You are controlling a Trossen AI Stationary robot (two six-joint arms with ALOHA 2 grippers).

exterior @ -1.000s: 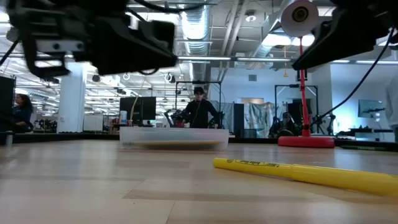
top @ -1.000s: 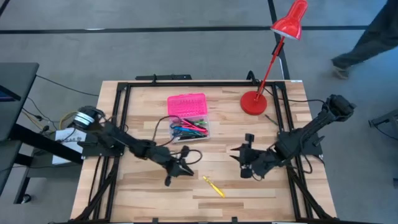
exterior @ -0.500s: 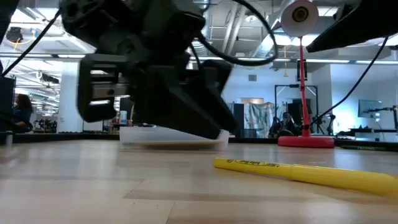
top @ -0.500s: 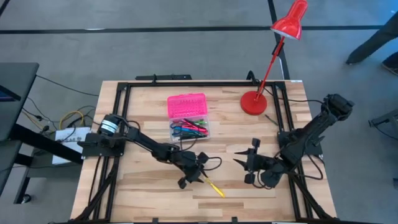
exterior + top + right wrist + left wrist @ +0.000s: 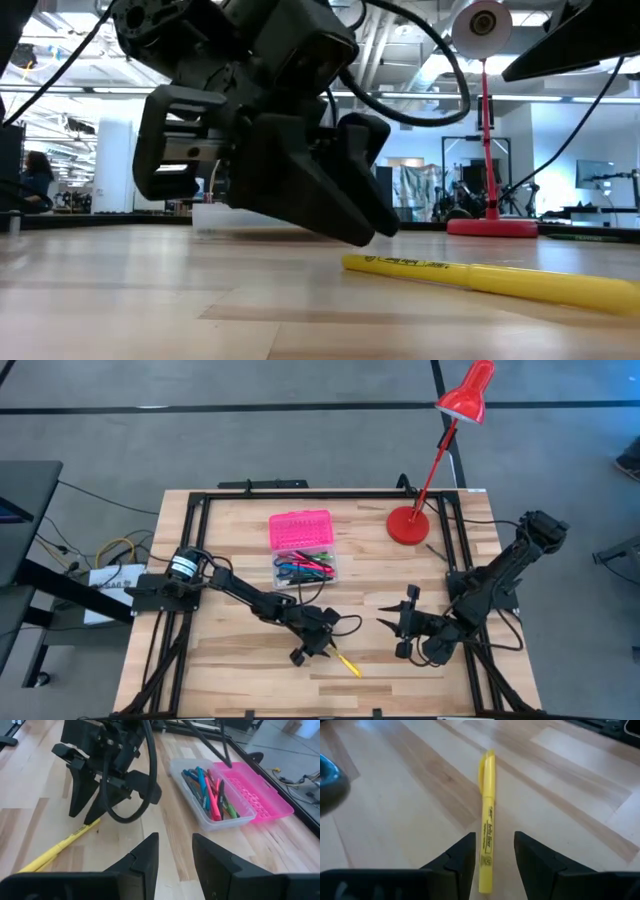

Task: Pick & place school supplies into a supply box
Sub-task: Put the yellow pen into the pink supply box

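Note:
A yellow pen lies flat on the wooden table, near the front edge. My left gripper hangs open just above the pen's end, slanting down. In the left wrist view its two fingers stand on either side of the pen without touching it. The supply box stands open farther back: its clear base holds several coloured pens and blue-handled scissors, and its pink lid lies beyond it. My right gripper waits open above the table, to the pen's right.
A red desk lamp stands at the back right on its round base. A black frame runs around the table's edges. My left arm's loose cable loops beside its gripper. Bare wood lies between the pen and the box.
My left gripper has come down and moved toward the table's right and near edges. It now stands over the yellow pen's end, tipped more steeply. My right gripper has swung a little toward the near edge. The pen has kept still.

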